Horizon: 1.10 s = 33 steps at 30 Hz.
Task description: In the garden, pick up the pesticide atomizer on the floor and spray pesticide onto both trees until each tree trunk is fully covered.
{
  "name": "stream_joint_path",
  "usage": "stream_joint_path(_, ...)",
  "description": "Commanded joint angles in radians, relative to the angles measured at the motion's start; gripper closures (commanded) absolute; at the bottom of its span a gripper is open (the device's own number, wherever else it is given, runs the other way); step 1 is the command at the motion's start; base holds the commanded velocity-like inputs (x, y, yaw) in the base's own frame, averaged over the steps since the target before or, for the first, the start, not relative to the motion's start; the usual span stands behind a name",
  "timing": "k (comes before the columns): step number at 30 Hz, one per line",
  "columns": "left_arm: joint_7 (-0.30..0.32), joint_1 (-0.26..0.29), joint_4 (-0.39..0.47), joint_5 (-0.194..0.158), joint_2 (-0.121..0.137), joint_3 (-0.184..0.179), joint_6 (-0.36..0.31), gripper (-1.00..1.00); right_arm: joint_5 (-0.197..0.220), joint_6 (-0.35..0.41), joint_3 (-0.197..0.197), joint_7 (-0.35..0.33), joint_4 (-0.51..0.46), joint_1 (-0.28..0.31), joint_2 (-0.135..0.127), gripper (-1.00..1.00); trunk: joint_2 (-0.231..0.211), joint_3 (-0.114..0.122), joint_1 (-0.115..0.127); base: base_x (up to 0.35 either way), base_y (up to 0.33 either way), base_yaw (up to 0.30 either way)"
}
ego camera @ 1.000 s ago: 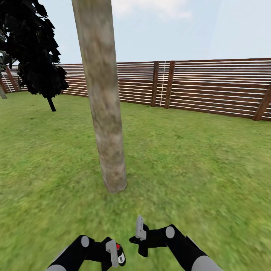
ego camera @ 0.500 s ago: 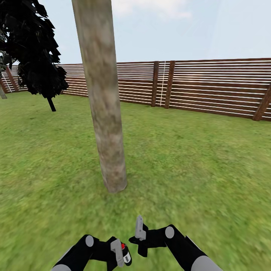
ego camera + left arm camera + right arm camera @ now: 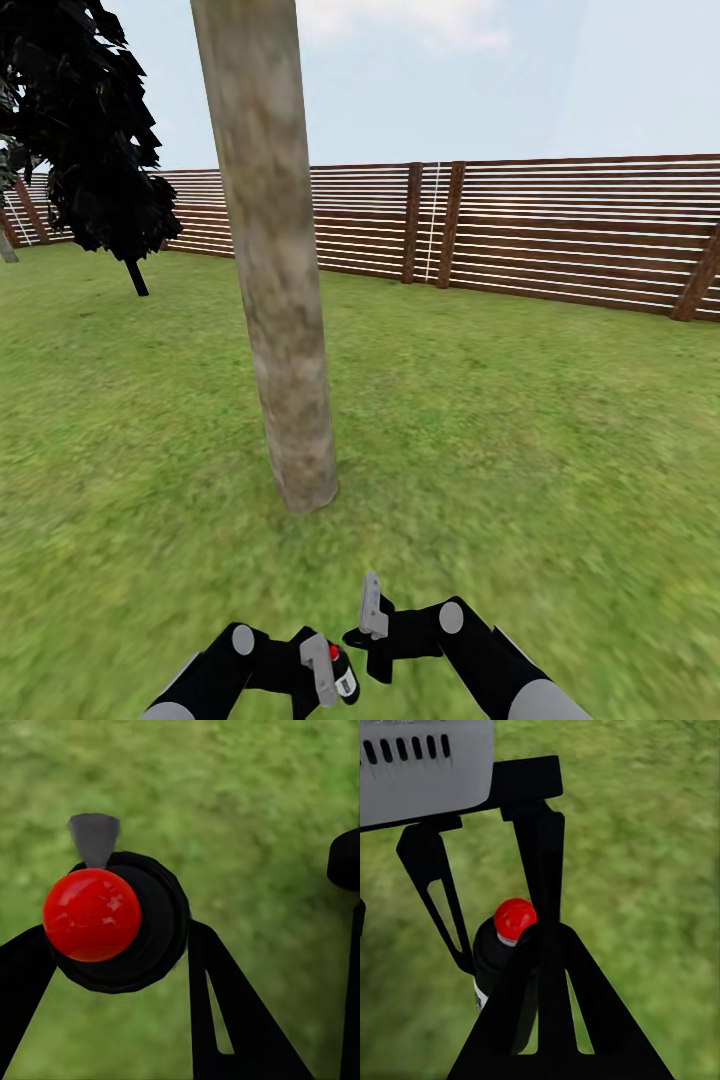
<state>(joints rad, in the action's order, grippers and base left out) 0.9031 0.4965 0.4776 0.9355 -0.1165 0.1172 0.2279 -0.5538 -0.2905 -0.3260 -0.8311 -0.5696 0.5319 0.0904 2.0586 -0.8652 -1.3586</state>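
The left end effector (image 3: 325, 678), at the bottom of the head view, grips the pesticide atomizer (image 3: 340, 675), a small dark bottle with a red cap. The left wrist view shows the two black fingers (image 3: 225, 1012) on each side of the bottle, so it is grasping it. I think the bottle is held low and in front so it can be aimed at the tree trunk (image 3: 275, 270), which stands on the grass (image 3: 520, 430) in the middle left. The right end effector (image 3: 372, 620) sits just beside the bottle, arm bent inward. I cannot tell if it is released or clenched.
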Motion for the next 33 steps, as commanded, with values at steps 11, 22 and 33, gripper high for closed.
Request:
stream_joint_path(11, 0.006, 0.016, 0.0, -0.015, -0.002, 0.01, 0.007, 1.0, -0.009, -0.006, 0.001, 0.0, -0.001, 0.0, 0.0, 1.0, 0.0, -0.001, 0.0, 0.0, 0.0, 0.0)
stream_joint_path(22, 0.063, 0.017, 0.001, -0.031, 0.0, 0.01, 0.005, 1.0, -0.011, -0.006, 0.001, 0.001, -0.001, 0.0, -0.001, 1.0, 0.0, -0.001, 0.0, 0.0, 0.0, 0.0)
stream_joint_path(33, 0.066, 0.023, 0.001, -0.049, 0.0, 0.01, 0.008, 1.0, -0.011, -0.006, 0.001, 0.001, -0.001, 0.0, -0.001, 1.0, 0.0, -0.001, 0.0, 0.0, 0.0, 0.0)
